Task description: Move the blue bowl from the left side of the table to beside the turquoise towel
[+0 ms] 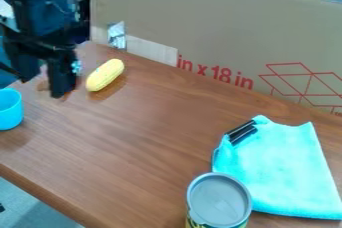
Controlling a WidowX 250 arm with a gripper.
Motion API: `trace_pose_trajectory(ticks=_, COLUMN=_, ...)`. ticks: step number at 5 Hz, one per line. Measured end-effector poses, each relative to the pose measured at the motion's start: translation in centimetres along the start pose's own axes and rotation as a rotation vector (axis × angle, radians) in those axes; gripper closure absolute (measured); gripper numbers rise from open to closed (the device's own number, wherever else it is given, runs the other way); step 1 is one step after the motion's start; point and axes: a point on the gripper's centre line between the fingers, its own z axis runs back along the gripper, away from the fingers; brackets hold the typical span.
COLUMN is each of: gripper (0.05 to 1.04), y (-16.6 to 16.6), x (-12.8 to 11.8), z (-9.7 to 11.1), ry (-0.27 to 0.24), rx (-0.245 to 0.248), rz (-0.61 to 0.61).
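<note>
The black gripper point(44, 76) hangs at the upper left, its two fingers apart. A yellow corn cob point(105, 75) lies on the wooden table just right of it, not touched. Below and left of the gripper stands a light blue cup point(9, 110), cut by the view's left edge. Something brownish point(44, 86) shows behind the fingers, mostly hidden; I cannot tell what it is. At the lower right a turquoise cloth point(280, 164) is spread, with a black object point(241, 132) at its upper left corner. A can point(219, 201) with a grey top stands beside the cloth at the bottom.
A tall cardboard panel point(220, 32) with red print runs along the table's back edge. The wooden table point(143, 137) ends in a slanting front edge at the lower left.
</note>
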Motion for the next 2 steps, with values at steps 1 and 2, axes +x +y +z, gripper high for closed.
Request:
trace_pose_trajectory(ticks=1, gripper=0.083, y=2.2, x=-0.8, z=-0.7, ry=-0.001, rx=-0.016, rz=0.024)
trace_pose_trajectory(ticks=2, gripper=0.083, y=4.7, x=-1.8, z=-1.8, ry=0.022, rx=-0.047, rz=0.062)
